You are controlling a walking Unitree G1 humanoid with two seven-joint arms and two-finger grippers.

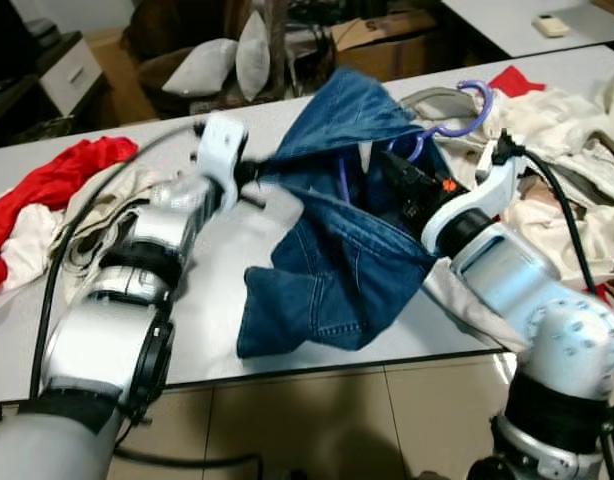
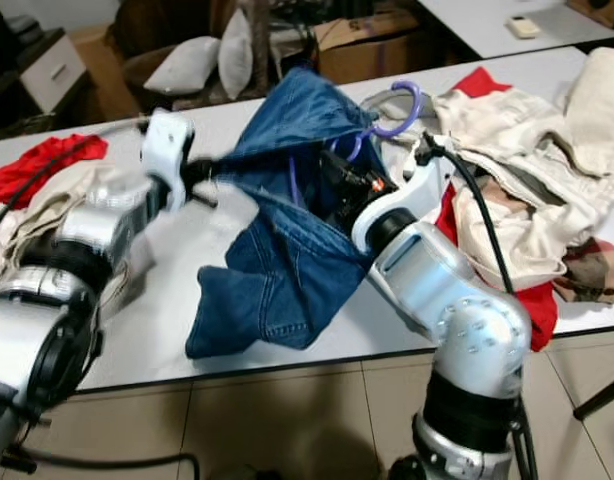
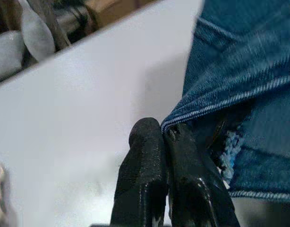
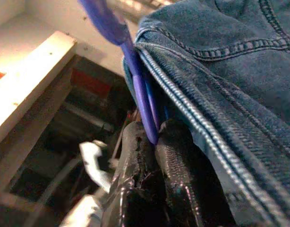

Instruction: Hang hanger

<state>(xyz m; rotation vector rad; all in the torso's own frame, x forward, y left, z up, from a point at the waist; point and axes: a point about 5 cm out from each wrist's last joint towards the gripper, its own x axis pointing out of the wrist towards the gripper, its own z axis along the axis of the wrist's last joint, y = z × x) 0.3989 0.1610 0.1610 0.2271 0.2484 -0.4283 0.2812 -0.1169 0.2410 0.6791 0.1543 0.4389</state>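
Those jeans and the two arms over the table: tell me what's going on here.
The robot holds a pair of blue jeans up over the white table between both arms. The left gripper is pinched shut on a hem edge of the denim. The right gripper is clamped on a purple hanger tucked into the jeans, its hook poking out above. Red and cream clothes lie piled around. Nothing is hung yet.
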